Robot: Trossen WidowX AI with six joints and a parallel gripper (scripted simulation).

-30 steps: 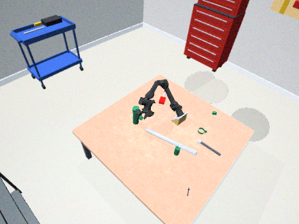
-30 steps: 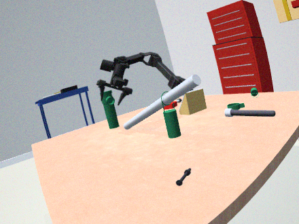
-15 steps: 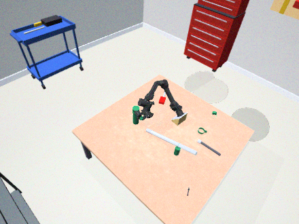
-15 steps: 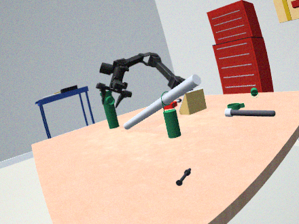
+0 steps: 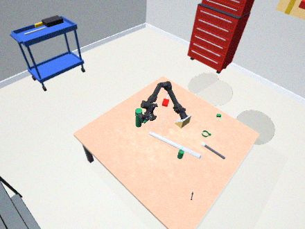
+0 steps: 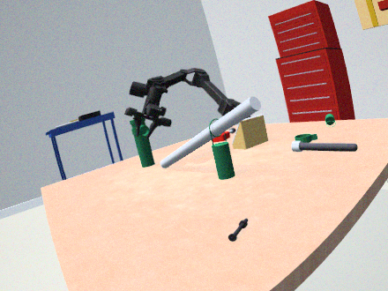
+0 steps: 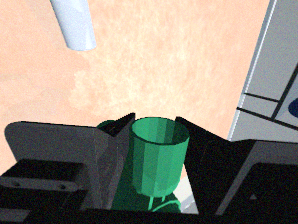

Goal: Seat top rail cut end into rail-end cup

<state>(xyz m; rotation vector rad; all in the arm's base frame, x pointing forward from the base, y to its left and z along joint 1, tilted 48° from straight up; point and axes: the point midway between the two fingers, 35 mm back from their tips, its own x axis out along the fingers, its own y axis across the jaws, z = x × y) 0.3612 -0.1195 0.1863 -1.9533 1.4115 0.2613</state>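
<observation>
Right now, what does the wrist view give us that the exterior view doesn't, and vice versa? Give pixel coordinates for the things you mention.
Wrist only: the open mouth of the rail-end cup [image 7: 159, 172], seen from above, empty, between the fingers of the pincer [image 6: 143, 135] [image 7: 155, 118].

Exterior only: the loop cap's ring [image 6: 212, 132] around the rail [image 6: 207, 137] [image 7: 77, 30], the small post [image 6: 223, 160] under it, the tan wedge block [image 6: 256, 132] and the red tool chest [image 6: 309, 84].

Both: the pincer, the big post [image 6: 145, 152] [image 7: 122, 200], and the rail's cut end lying clear of the cup.
</observation>
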